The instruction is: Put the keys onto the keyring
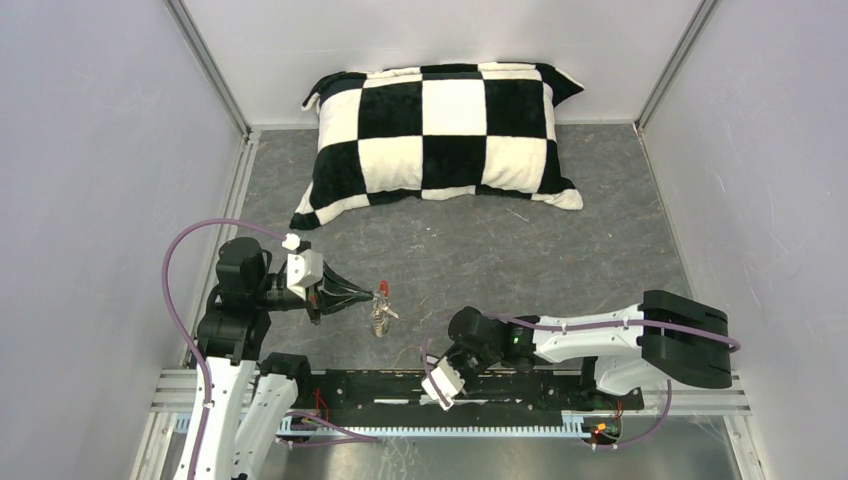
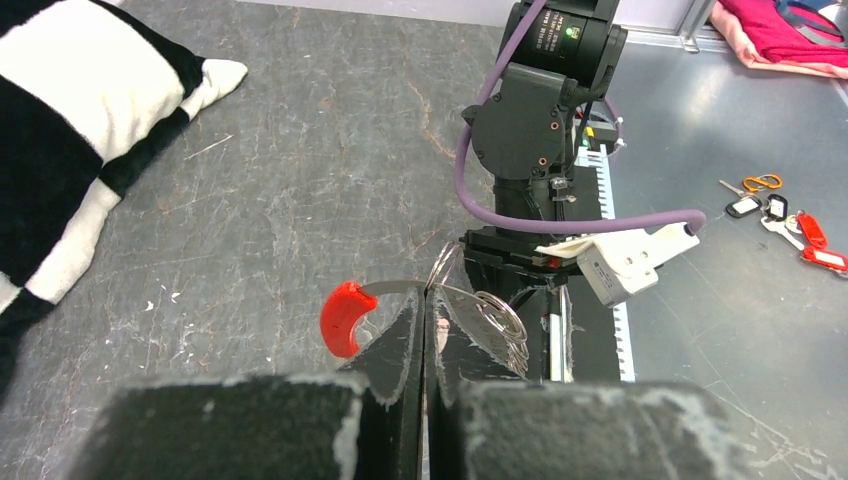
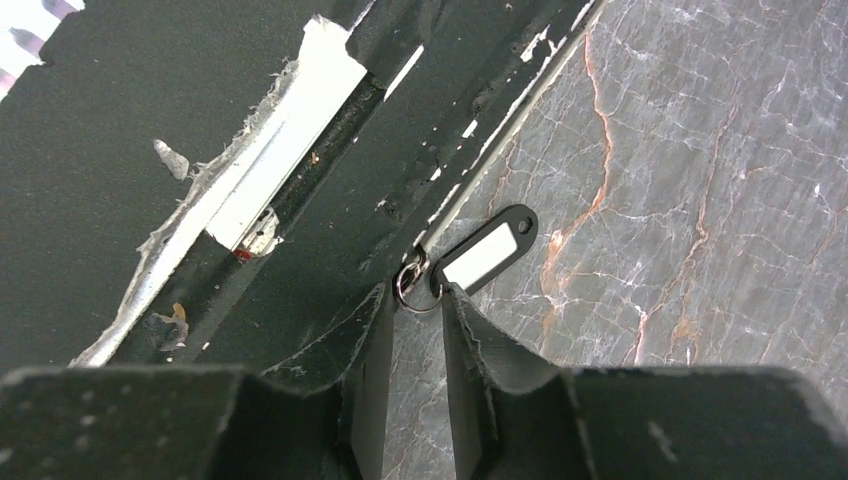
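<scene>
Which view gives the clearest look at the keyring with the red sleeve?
Left wrist: the keyring sits close up, pinched between shut fingers, red sleeve plain. Top view shows it tiny; right wrist view misses it.

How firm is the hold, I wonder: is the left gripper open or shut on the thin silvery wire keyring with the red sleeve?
Shut: the left gripper pinches the keyring wire beside its red sleeve, fingers pressed together.

Shiny wire keyring (image 2: 500,320) (red plastic sleeve (image 2: 345,318)), plush pillow (image 1: 440,130).
</scene>
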`<action>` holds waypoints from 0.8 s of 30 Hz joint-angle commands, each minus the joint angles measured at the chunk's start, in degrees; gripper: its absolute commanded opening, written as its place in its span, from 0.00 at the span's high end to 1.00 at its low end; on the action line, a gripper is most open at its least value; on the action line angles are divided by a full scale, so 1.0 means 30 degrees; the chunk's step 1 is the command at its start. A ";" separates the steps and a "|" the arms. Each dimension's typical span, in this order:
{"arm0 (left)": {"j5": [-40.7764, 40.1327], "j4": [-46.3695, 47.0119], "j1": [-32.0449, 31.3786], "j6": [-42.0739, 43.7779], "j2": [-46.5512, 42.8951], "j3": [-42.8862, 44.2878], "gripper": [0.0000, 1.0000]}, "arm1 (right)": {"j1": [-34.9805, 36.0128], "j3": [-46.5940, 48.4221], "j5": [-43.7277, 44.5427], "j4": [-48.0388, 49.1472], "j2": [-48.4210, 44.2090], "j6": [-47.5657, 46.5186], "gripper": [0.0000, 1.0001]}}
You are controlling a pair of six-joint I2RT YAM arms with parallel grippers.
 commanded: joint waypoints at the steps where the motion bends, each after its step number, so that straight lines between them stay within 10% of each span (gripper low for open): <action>1: -0.0024 0.0320 0.0016 0.0353 0.0091 0.0834 0.98 | 0.0114 0.0645 -0.0038 -0.0161 0.0487 -0.0298 0.73; 10: -0.0055 0.0339 0.0014 0.0288 0.0175 0.0905 0.98 | 0.0140 0.1030 0.0223 0.0001 0.0374 0.0127 0.99; 24: 0.0030 0.0374 0.0016 0.0276 0.0098 0.0810 0.98 | -0.0005 0.1213 0.0497 0.0595 -0.1913 0.1420 1.00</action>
